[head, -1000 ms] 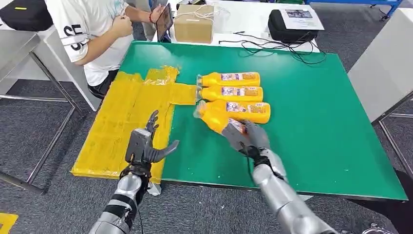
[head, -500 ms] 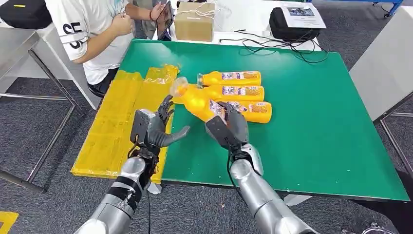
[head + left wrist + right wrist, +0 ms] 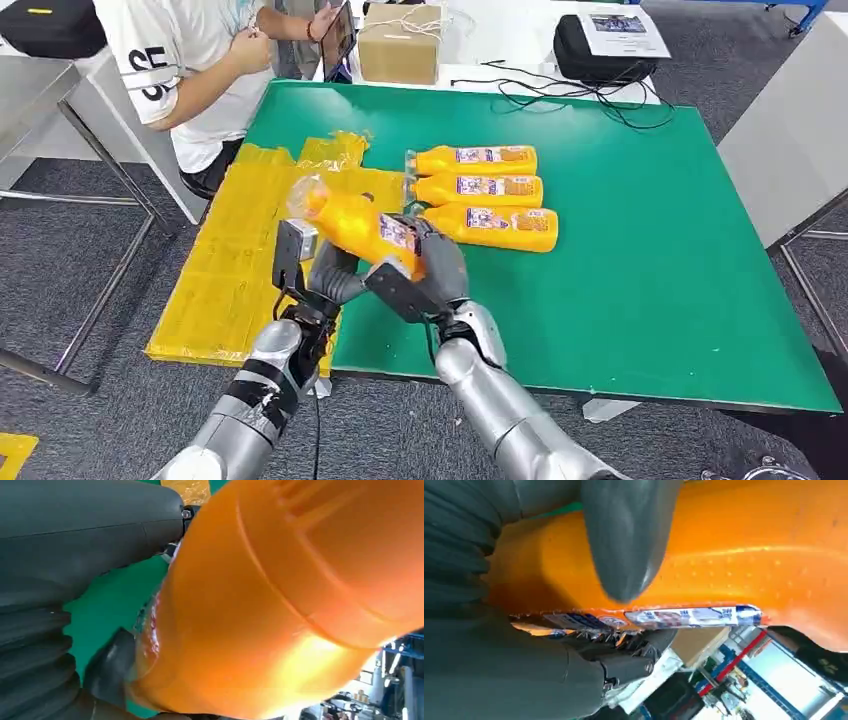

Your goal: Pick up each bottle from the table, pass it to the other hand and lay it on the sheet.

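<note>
Four orange bottles are visible: three lie side by side on the green table [image 3: 650,250] at about 1 o'clock from the hands, and the fourth bottle [image 3: 350,222] is gripped by the right hand [image 3: 420,275] above the yellow sheet's [image 3: 240,250] edge, while the left hand [image 3: 315,270] touches it from below, fingers spread.

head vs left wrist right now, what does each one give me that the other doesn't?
Head only: three bottles lying side by side on the green table, the yellow sheet, the right hand gripping the lifted bottle, and a seated person.
Left wrist only: a close look at the bottle's ribbed orange body, with the thumb and a dark finger beside it.
Both: that bottle, the left hand, green table.
</note>
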